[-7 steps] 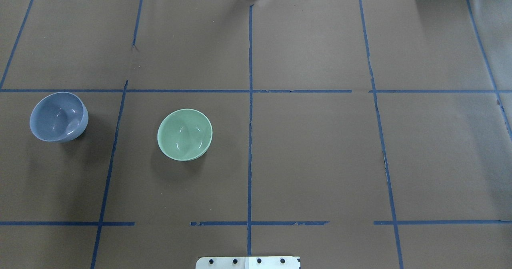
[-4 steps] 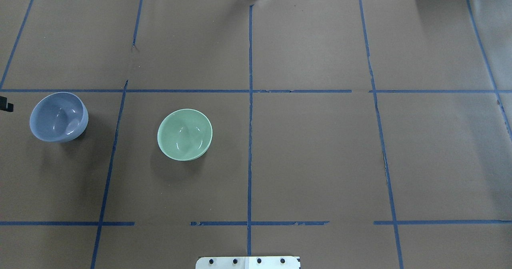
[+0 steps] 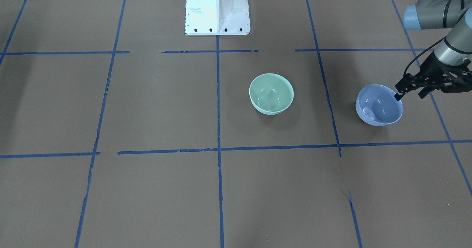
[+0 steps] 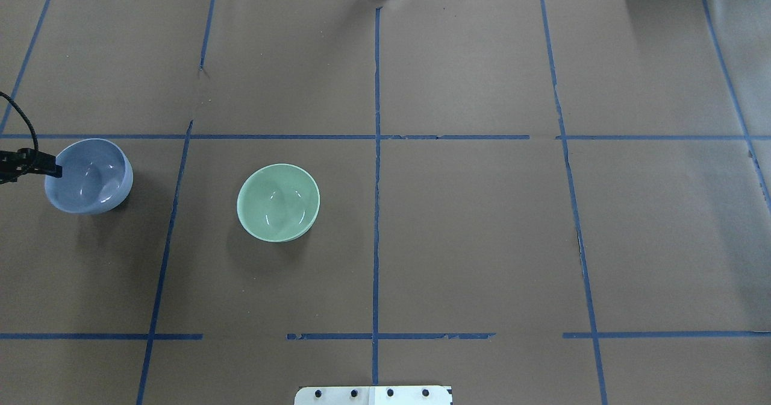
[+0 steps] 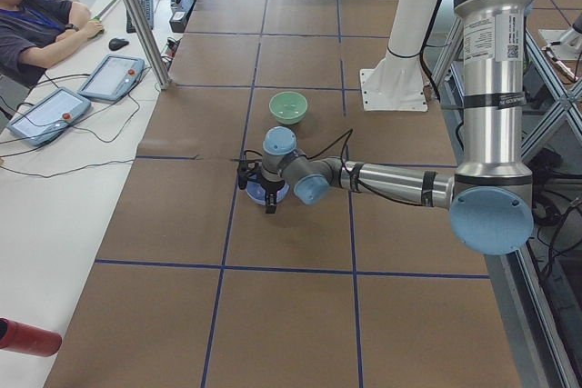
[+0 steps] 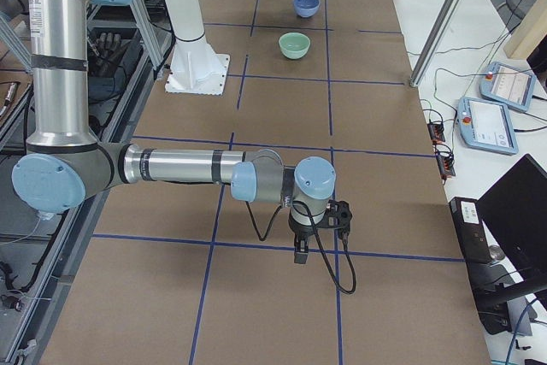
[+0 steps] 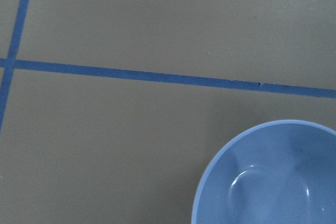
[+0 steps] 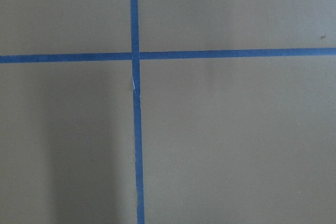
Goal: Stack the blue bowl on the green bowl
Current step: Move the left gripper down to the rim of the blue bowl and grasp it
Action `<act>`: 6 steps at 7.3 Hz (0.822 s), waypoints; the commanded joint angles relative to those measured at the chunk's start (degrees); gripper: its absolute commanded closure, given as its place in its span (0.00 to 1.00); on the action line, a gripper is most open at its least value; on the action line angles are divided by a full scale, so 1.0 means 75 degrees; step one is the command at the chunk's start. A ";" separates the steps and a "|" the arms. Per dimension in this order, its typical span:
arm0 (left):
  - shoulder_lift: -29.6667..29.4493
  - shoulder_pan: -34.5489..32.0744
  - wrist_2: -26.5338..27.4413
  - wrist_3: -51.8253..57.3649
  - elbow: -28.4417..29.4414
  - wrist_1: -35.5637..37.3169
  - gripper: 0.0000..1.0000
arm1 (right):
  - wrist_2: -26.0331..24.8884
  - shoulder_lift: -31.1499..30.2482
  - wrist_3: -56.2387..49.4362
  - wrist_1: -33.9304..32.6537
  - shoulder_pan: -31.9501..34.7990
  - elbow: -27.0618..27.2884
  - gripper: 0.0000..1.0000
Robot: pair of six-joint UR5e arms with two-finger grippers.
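Two bowls sit upright on the brown counter [image 4: 482, 242], not stacked. The blue bowl [image 4: 89, 176] is far out on the robot's left side. The green bowl [image 4: 278, 202] sits nearer the middle, well apart from it, with a blue tape line [image 4: 170, 212] running between them. The left end effector [image 3: 410, 93] hangs at the blue bowl's outer rim, the side away from the green bowl. Its fingers are spread wide with nothing between them, one fingertip [image 3: 397, 96] over the rim's edge and the other outside the bowl. The right end effector [image 6: 303, 245] hovers over bare counter at the far right end, well away from both bowls. It is fully open.
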 commanded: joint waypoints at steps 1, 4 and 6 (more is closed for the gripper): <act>-0.0019 0.0062 -0.0048 -0.0036 0.0081 0.0007 0.86 | 0.0000 -0.0005 -0.0003 0.0000 -0.0001 0.0000 0.00; -0.0019 0.0016 -0.0084 -0.0013 -0.0304 0.0123 1.00 | 0.0000 -0.0005 -0.0003 0.0000 -0.0001 0.0000 0.00; -0.0076 -0.0055 -0.0398 0.0069 -0.1669 0.2126 1.00 | 0.0000 -0.0005 -0.0003 0.0000 -0.0001 0.0000 0.00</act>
